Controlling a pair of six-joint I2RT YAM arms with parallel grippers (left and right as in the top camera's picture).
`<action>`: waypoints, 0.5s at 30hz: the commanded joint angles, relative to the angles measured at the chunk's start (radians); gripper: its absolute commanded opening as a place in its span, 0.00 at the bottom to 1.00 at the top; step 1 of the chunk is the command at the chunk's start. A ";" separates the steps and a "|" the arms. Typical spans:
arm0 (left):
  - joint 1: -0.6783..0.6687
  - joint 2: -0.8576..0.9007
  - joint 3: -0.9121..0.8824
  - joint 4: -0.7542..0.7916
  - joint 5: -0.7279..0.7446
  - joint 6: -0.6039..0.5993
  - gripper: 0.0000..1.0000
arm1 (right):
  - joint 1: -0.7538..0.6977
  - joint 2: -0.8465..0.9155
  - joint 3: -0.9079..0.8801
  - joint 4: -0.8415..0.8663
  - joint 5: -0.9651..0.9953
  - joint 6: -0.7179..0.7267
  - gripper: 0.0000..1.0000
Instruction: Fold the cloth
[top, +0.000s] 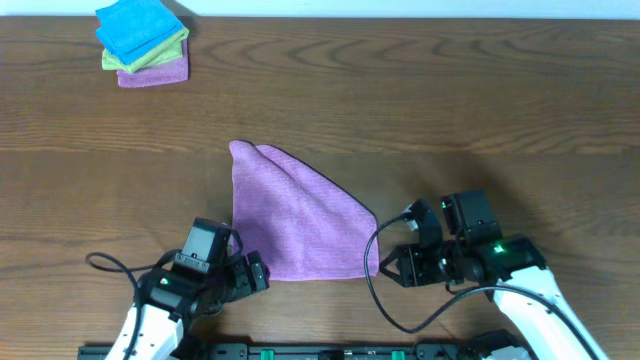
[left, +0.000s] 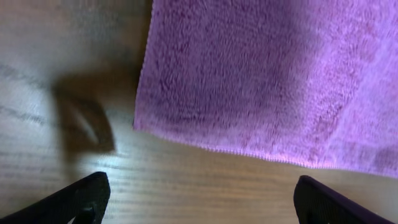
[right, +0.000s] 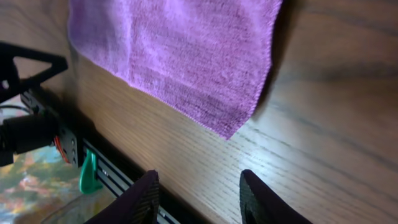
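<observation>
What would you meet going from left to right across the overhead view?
The stack of folded cloths → left pincer → lilac cloth → right pincer.

Wooden table (top: 450, 100), lilac cloth (top: 295, 225), stacked folded cloths (top: 143, 42)

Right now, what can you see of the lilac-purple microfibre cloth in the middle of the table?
The lilac-purple microfibre cloth looks soft and fuzzy, with a fine stitched hem. It lies flat on the brown wooden table, folded into a rough triangle: straight left and near edges, a slanted right edge, two rounded corners meeting at the far tip. Only the table touches it; the open left gripper and partly closed right gripper are just short of its near corners.
</observation>
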 joint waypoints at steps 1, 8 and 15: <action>0.001 -0.002 -0.007 0.037 -0.018 -0.031 0.93 | 0.015 0.001 -0.006 -0.016 -0.017 -0.010 0.42; 0.001 0.031 -0.007 0.085 -0.040 -0.110 0.93 | 0.016 0.001 -0.006 -0.052 -0.039 -0.020 0.43; 0.001 0.154 -0.007 0.124 -0.008 -0.126 0.94 | 0.024 0.004 -0.010 -0.048 -0.028 -0.023 0.44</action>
